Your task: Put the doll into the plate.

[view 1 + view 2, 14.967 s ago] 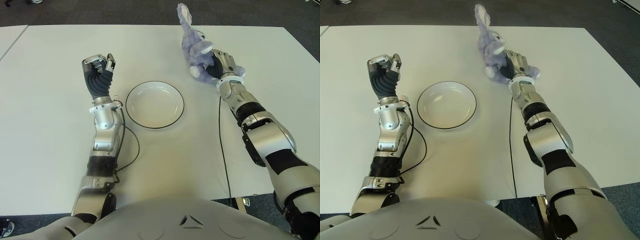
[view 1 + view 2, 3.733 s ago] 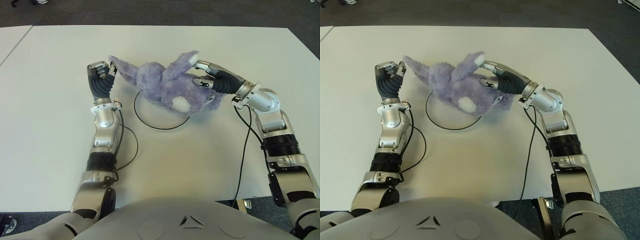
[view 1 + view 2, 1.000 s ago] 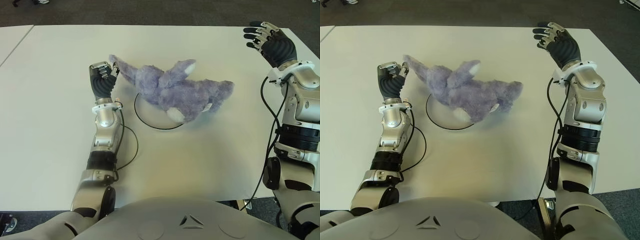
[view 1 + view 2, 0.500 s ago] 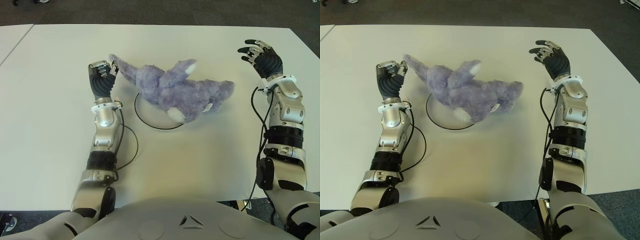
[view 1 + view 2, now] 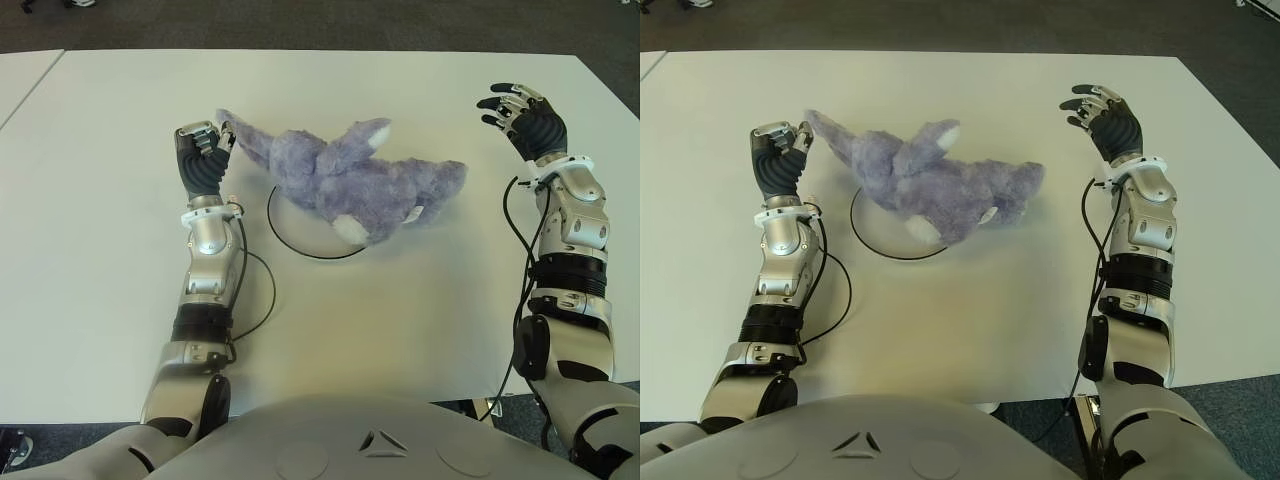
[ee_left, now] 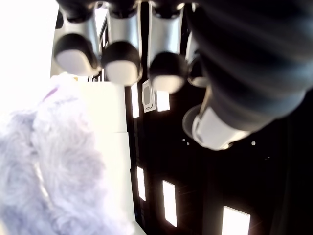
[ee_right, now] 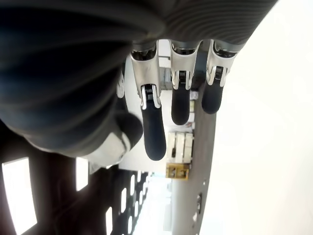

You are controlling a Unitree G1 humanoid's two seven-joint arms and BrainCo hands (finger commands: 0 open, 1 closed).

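doll (image 5: 345, 183) lies across the plate (image 5: 290, 240); left robot hand (image 5: 203, 155) curled empty, right robot hand (image 5: 525, 115) spread empty.

the plush doll (image 5: 355, 180) sprawls across the plate (image 5: 300, 245), covering its far and right parts and leaving only the near-left rim showing, so any way down into the plate is blocked by the doll's body. the left hand (image 5: 203, 160) stands just beside the doll's ear with its fingers (image 6: 120, 61) curled, closing off the gap on that side. the desk (image 5: 400, 330) lies bare between the doll and the right hand (image 5: 525, 120), whose fingers are spread and hold nothing, and the whole near half of the desk in front of the plate is bare too.
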